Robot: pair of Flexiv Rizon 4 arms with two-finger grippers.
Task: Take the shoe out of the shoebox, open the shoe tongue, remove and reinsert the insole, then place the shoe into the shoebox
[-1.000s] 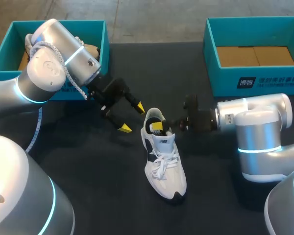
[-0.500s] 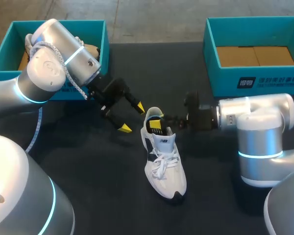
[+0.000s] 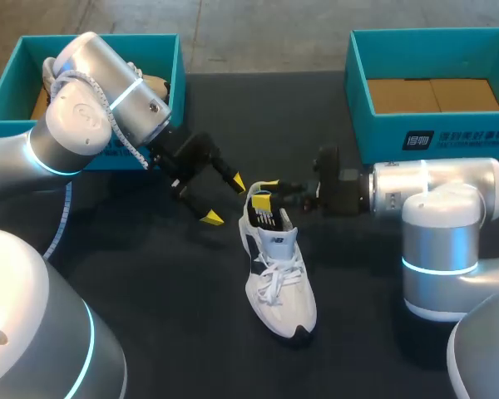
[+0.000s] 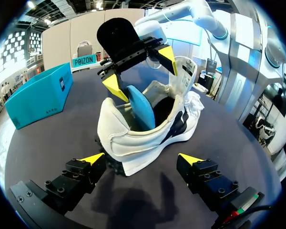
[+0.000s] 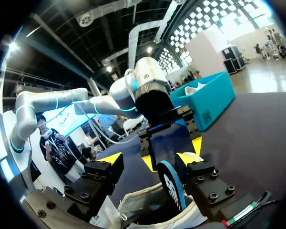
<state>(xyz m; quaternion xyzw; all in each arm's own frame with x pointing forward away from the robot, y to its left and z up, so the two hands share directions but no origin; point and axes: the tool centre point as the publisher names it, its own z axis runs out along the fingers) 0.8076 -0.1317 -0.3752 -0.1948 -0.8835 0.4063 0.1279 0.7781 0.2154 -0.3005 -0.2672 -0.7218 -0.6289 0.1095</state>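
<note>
A white shoe [image 3: 279, 278] with dark trim lies in the middle of the black table, heel toward the boxes. A blue insole [image 4: 140, 109] stands upright in its opening, also seen edge-on as the insole [image 5: 170, 187]. My right gripper [image 3: 266, 193] hangs open just above the heel, its tips spread over the insole without touching it; from the left wrist it is the right gripper [image 4: 141, 70]. My left gripper [image 3: 224, 200] is open and empty a short way behind the heel, shown as the left gripper [image 4: 140, 160] with the shoe [image 4: 148, 136] ahead of it.
A teal shoebox [image 3: 432, 137] with a brown cardboard floor stands at the back right. A second teal box [image 3: 8, 91] at the back left lies partly behind my left arm and holds something tan. The black table surface surrounds the shoe.
My right gripper has opened, let go of the insole and drawn back up out of the shoe's opening. The insole stays standing in the shoe. The left arm has not moved.
</note>
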